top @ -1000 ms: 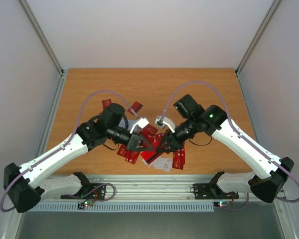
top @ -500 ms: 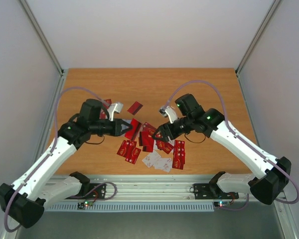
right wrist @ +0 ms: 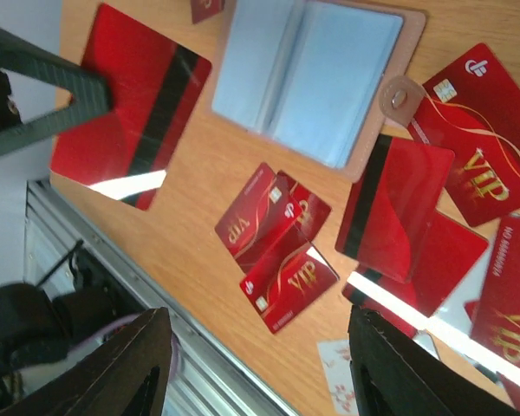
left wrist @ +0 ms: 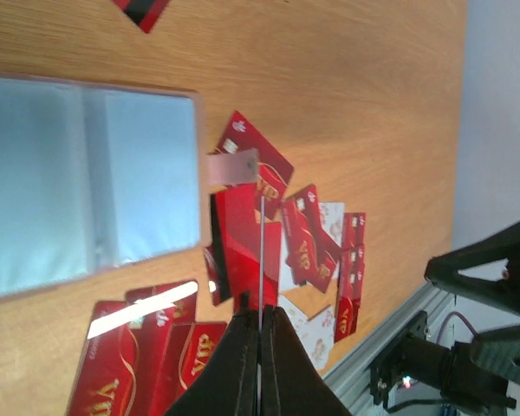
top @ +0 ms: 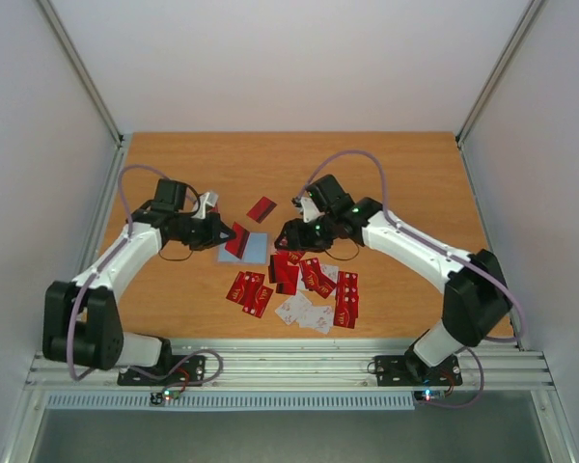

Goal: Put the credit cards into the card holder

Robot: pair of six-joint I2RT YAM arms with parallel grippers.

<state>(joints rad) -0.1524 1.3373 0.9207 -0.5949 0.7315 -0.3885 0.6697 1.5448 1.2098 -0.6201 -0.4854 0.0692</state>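
Observation:
The card holder (top: 256, 248) lies open on the table, tan rim and blue-grey inner face up; it also shows in the left wrist view (left wrist: 87, 182) and the right wrist view (right wrist: 316, 74). My left gripper (top: 226, 235) is shut on one red credit card (top: 237, 241), held edge-on (left wrist: 261, 251) at the holder's left edge; its black-striped back shows in the right wrist view (right wrist: 130, 121). My right gripper (top: 287, 235) is open and empty just right of the holder, above loose cards (right wrist: 277, 260). Several red and white credit cards (top: 309, 285) lie scattered nearer me.
One red card (top: 261, 208) lies apart beyond the holder. The metal rail (top: 289, 371) runs along the table's near edge. Grey walls close in the left and right sides.
Both arms have drawn back from the card pile toward the far left. The holder now lies open on the table. My left gripper keeps a red card; my right gripper is open.

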